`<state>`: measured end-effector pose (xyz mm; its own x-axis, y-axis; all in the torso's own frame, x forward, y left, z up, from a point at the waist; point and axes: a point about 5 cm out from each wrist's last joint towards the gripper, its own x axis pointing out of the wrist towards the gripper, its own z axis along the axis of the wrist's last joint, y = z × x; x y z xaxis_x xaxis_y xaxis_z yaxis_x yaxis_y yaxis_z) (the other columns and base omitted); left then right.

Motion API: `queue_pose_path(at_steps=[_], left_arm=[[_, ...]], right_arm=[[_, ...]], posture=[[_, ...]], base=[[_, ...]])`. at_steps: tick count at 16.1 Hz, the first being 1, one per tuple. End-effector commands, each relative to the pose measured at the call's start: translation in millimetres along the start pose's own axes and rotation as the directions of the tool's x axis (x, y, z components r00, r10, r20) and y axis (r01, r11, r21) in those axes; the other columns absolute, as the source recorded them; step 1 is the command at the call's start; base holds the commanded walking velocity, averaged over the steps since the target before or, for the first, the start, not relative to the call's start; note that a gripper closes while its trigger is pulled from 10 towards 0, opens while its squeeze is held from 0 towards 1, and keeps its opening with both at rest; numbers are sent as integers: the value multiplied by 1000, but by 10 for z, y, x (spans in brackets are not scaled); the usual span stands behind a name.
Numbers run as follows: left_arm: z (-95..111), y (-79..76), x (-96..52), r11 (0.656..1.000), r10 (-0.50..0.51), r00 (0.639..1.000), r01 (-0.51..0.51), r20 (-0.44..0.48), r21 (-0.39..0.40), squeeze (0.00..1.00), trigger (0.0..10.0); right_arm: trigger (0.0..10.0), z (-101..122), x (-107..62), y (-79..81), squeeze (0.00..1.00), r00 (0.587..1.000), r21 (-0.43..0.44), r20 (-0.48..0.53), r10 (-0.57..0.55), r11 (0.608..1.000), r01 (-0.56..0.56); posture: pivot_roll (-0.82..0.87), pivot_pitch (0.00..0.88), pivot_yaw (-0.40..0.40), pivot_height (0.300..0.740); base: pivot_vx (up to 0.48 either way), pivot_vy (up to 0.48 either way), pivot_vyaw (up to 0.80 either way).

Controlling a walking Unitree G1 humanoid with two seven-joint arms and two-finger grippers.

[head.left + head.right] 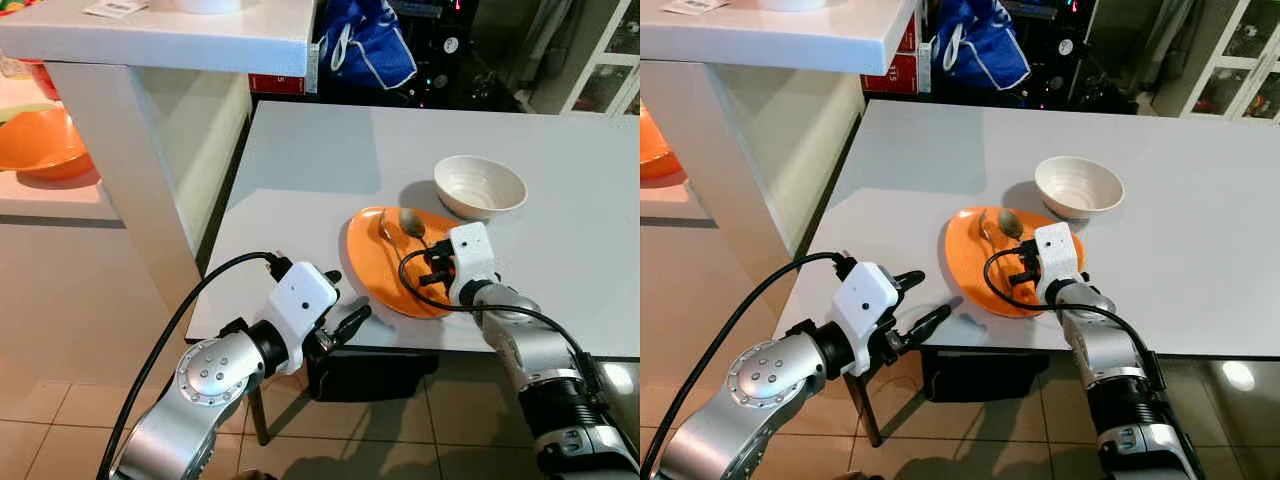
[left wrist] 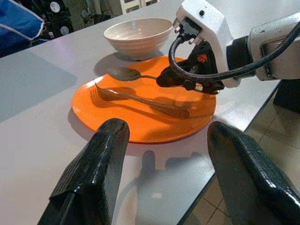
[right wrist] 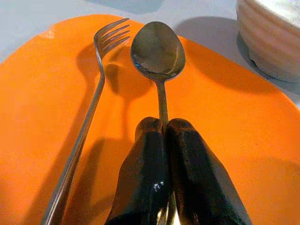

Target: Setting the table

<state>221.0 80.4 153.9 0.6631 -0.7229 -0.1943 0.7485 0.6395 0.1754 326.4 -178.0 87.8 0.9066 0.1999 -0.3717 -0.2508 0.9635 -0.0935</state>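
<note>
Right gripper (image 3: 164, 136) clamped on spoon (image 3: 158, 51) handle over orange plate (image 3: 42, 93).
Best lifted straight up — clear of fork (image 3: 93, 93); left gripper (image 2: 164, 154) hung w/ fingers apart.

Silver arms, white wrist housings, black looping cables, textured black jaws

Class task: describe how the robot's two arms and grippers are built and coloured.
Both arms are silver metal with rounded, bolted joints. Each wrist carries a white boxy housing with a looping black cable. The left gripper and right gripper each have two long black fingers, textured and glossy.
</note>
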Motion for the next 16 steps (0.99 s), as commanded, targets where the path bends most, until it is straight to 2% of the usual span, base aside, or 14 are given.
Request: queue_pose_path(at_steps=[1,7,10,11,12,13,14,16], left_arm=[[45,-25,3,1000,-20,1000,19,10,13,0,10000],[45,-30,0,999,-29,1000,29,8,15,0,10000],[42,-24,-1,999,-28,1000,27,6,18,0,10000],[41,-22,3,999,-27,1000,27,5,20,0,10000],[42,-19,7,999,-27,1000,27,5,20,0,10000],[46,-15,11,999,-27,1000,27,5,22,0,10000],[48,-13,11,999,-26,1000,26,6,23,0,10000],[49,-11,16,999,-26,1000,26,6,25,0,10000]], right_arm=[[10000,36,26,-2,0,1000,6,12,-4,1000,4],[10000,-17,83,-6,0,999,51,-19,-47,998,48],[10000,-14,121,-17,0,998,117,-12,-67,991,68],[10000,7,157,-8,47,997,148,-5,-73,986,73],[10000,17,176,7,541,998,160,-5,-67,985,67],[10000,26,192,22,957,998,168,-5,-61,984,61],[10000,33,207,41,1000,998,175,-5,-55,983,55],[10000,28,241,68,1000,999,177,-9,-47,983,48]], posture=[[-76,0,-30,740],[-74,0,-26,740],[-72,0,-26,740],[-70,0,-25,740],[-69,0,-25,740],[-68,0,-26,740],[-68,0,-24,740],[-68,0,-25,740]], base=[[0,0,0],[0,0,0],[0,0,0],[0,0,0],[0,0,0],[0,0,0],[0,0,0],[0,0,0]])
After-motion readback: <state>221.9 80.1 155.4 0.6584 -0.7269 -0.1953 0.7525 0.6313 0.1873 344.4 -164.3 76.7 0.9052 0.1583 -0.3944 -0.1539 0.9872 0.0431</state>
